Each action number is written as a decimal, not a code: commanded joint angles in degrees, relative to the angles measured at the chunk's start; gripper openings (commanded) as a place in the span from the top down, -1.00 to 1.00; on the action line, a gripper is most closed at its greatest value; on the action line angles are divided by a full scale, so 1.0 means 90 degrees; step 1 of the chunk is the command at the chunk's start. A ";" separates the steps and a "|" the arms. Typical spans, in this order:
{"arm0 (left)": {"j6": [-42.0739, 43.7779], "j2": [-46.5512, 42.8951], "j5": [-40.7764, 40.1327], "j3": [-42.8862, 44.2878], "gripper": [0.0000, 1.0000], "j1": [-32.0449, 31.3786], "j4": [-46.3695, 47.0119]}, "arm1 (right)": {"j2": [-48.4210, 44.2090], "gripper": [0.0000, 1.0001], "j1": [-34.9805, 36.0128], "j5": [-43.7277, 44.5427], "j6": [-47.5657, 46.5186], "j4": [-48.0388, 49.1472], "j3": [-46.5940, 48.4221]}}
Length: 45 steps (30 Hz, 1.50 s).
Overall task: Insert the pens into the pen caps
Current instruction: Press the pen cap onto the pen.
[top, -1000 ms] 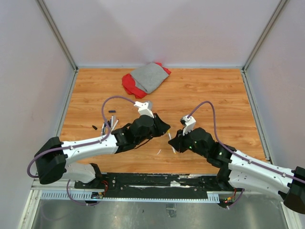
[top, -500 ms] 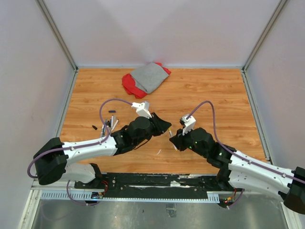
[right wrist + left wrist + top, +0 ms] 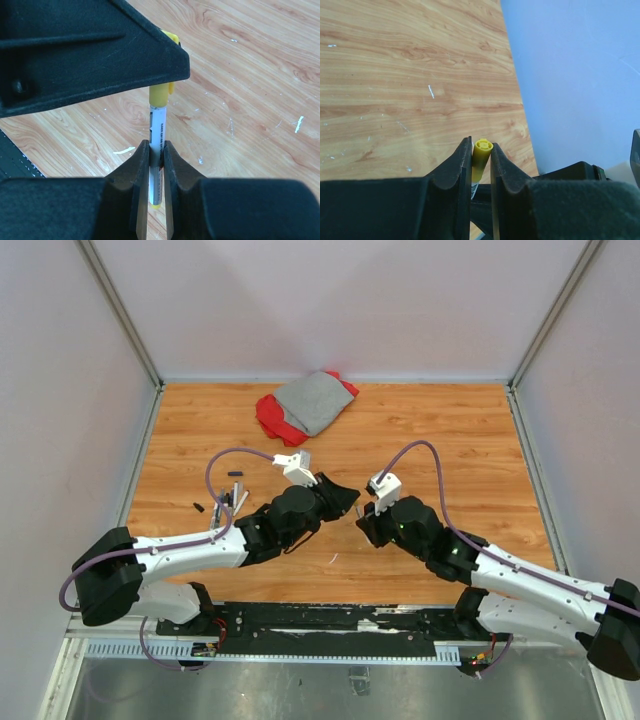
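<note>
Yellow cap and pen meet between the two tools, above the middle of the worktop [image 3: 450, 430].

At the left, spare pens [image 3: 237, 502] and black caps [image 3: 236, 474] lie on the wood. The left tool [image 3: 481, 145] is pinching the yellow cap [image 3: 483, 148]. The right tool [image 3: 156, 145] is pinching the white-barrelled pen [image 3: 158, 127], whose upper end sits at the cap's mouth. Since a second ago the right arm has swung farther; a white scrap [image 3: 333, 559] lies on the near wood. The worktop is wood-grain with pale flecks. A grey cloth [image 3: 312, 400] lies over a red cloth [image 3: 270, 418] at its far edge. Pale walls [image 3: 330, 300] and metal posts [image 3: 120, 310] enclose it.
</note>
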 commanded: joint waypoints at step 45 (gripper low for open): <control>0.0900 -0.0873 -0.0125 0.0632 -0.20 -0.0827 -0.1410 | -0.0236 0.99 -0.0671 -0.0363 0.0219 0.0264 0.0462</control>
